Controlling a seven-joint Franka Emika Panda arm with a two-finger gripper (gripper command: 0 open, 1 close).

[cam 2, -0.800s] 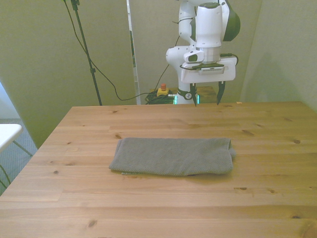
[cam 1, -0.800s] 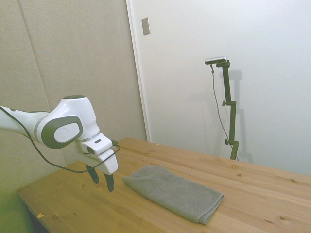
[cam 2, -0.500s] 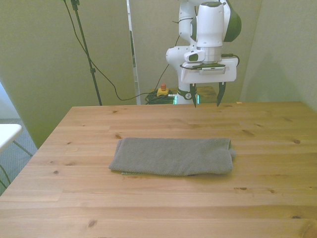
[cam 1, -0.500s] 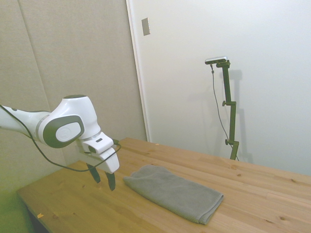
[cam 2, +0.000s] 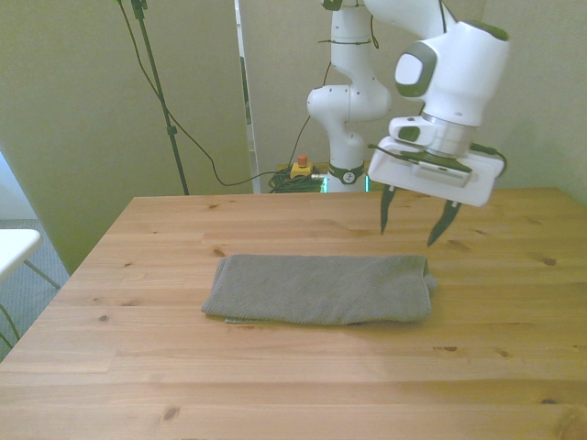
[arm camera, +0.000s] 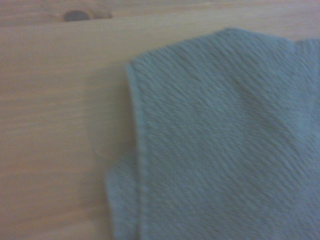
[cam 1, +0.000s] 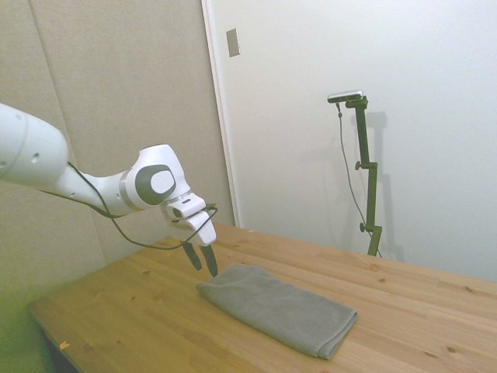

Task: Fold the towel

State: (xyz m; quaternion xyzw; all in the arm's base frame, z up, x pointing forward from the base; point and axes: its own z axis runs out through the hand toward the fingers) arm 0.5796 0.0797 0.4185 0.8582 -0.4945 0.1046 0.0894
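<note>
Pine table point(cam 2: 275, 367) under beige and white walls — the grey towel point(cam 2: 321, 289) lies folded mid-table; my gripper point(cam 2: 409, 225) hangs spread wide, empty, above its end at the front view's right.

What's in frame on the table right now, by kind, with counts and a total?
Grey towel: 1, lying flat on the wooden table, already in doubled layers.
Gripper: 1, open, above the towel's end at the front view's right, not touching it.
Total: 2
</note>
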